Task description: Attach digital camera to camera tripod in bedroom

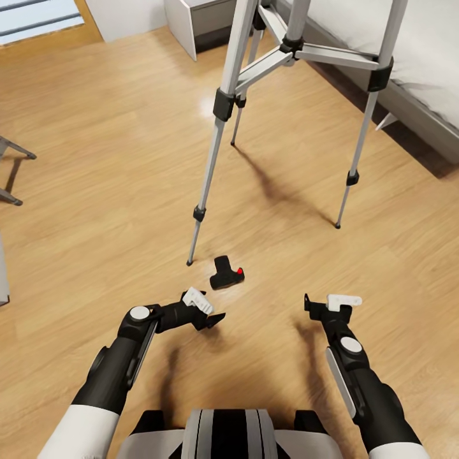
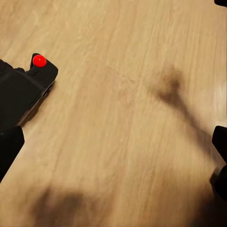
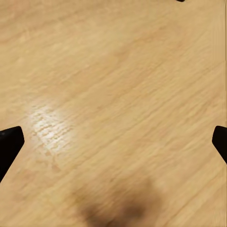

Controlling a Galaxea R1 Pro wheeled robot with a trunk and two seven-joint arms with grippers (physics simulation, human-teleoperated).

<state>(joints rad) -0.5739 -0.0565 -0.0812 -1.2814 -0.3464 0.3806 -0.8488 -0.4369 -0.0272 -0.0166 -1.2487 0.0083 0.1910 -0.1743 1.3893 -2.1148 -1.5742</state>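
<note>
The digital camera (image 1: 226, 274), a small black body with a red button, lies on the light wood floor just in front of the camera tripod's nearest foot. The tripod (image 1: 224, 105) stands over it on three silver legs with black joints; its head is out of view. My left gripper (image 1: 213, 307) hovers open just short of the camera, which lies beside one of the fingers (image 2: 9, 146) in the left wrist view (image 2: 21, 90). My right gripper (image 1: 328, 303) is open over bare floor to the camera's right, fingertips (image 3: 9, 142) wide apart with nothing between them.
A grey bed (image 1: 421, 76) runs along the upper right behind the tripod. A white cabinet (image 1: 191, 25) stands at the top. Dark chair legs (image 1: 13, 153) reach in at the left edge. Open floor lies between my arms.
</note>
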